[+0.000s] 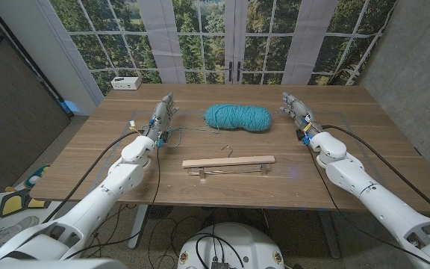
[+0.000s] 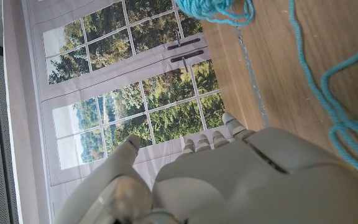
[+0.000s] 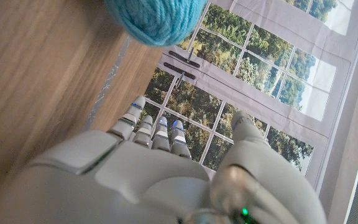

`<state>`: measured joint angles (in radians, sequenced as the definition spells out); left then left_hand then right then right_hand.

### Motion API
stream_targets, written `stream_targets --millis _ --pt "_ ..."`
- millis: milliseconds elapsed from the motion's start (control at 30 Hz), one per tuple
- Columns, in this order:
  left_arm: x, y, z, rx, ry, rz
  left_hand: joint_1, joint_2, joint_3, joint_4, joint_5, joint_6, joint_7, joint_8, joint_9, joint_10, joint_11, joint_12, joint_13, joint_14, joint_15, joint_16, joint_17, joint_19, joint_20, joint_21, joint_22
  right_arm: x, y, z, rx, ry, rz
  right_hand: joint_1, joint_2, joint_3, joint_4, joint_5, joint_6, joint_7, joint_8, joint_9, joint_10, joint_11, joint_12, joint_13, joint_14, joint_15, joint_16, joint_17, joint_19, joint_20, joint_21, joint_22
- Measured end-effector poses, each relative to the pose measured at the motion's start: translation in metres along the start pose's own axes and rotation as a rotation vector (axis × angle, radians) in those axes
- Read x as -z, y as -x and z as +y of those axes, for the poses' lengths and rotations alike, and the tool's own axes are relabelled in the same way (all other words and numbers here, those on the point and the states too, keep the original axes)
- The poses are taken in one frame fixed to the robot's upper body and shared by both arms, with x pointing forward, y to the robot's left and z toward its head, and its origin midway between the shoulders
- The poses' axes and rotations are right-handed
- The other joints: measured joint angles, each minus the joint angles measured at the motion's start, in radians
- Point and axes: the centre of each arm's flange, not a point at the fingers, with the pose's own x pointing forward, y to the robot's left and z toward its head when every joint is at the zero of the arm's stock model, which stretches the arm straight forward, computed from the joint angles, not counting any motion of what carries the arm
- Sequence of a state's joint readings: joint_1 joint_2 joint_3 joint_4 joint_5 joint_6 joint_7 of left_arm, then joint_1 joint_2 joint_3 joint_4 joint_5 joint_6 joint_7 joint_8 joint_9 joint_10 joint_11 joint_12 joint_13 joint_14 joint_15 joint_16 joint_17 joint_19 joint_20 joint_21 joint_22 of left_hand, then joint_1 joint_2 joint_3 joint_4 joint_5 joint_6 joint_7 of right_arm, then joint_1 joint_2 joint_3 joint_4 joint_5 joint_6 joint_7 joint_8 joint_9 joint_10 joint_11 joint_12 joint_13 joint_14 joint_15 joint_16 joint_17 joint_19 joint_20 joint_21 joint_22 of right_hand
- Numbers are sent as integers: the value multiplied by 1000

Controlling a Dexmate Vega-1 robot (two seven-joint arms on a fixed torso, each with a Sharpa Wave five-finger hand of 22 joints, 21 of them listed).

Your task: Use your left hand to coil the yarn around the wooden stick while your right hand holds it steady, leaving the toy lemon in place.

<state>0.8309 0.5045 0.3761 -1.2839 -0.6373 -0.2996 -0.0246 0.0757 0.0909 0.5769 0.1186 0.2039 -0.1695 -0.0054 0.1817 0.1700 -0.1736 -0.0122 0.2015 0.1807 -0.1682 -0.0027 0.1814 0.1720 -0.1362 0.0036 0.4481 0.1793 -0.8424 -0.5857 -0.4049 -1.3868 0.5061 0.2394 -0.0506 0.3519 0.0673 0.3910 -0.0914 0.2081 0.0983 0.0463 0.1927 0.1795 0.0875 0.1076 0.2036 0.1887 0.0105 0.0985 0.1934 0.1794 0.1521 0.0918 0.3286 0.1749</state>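
We wait with both hands released: left hand (image 1: 160, 117) and right hand (image 1: 295, 110) flank the teal yarn skein (image 1: 237, 116). The wooden stick (image 1: 228, 161) lies toward the worktop's (image 1: 88, 164) near edge, ungrasped.

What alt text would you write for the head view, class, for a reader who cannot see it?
A teal yarn skein lies mid-table, a loose strand trailing toward the left hand; nearer the robot lies a wooden stick. The right hand waits on the skein's other side, both hands empty. A white box sits at the far left corner.

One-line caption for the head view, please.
Both robot hands, left hand and right hand, flank a teal yarn skein behind a wooden stick.
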Motion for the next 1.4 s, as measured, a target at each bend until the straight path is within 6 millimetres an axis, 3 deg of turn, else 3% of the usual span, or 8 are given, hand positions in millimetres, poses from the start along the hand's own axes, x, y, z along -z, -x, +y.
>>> stream_targets --millis 400,533,733,1000,1400 --pt "-3 0 -3 13 -60 -2 4 4 -6 -10 0 0 0 8 0 2 16 17 3 -3 32 11 0 31 31 0 0 -12 -2 2 -27 127 7 6 5 1 -10 0 11 0 4 0 5 5 0 0 5 5 0 0 2 1 0 0" --pt "-6 1 -4 11 -105 -10 4 4 -10 -23 0 -2 -16 14 0 2 16 24 3 7 41 15 0 45 45 0 0 -13 -2 2 -32 144 9 11 0 1 -10 0 11 0 4 0 5 5 0 0 5 5 0 0 2 1 -4 0" --pt "-10 4 -6 2 -185 -25 23 -15 -18 -49 0 -2 -45 17 5 20 26 32 3 38 72 15 0 68 87 -4 0 -14 -3 3 -36 156 10 11 0 1 -10 0 11 0 4 0 5 5 0 0 5 5 0 2 2 1 -8 0" --pt "-13 7 -6 -14 -254 -42 33 -25 -22 -69 0 6 -56 19 5 53 27 32 8 70 96 15 0 88 145 -4 5 -15 -5 4 -40 168 10 11 0 -3 -13 0 11 0 4 3 5 5 0 0 5 5 0 5 2 1 -8 0" --pt "-16 10 -7 -19 -303 -56 39 -31 -26 -81 0 20 -59 18 5 77 44 39 8 78 104 15 3 97 154 -8 5 -14 -5 5 -44 184 15 11 0 0 -16 0 16 5 4 5 5 5 0 0 5 5 0 5 2 1 -8 0"
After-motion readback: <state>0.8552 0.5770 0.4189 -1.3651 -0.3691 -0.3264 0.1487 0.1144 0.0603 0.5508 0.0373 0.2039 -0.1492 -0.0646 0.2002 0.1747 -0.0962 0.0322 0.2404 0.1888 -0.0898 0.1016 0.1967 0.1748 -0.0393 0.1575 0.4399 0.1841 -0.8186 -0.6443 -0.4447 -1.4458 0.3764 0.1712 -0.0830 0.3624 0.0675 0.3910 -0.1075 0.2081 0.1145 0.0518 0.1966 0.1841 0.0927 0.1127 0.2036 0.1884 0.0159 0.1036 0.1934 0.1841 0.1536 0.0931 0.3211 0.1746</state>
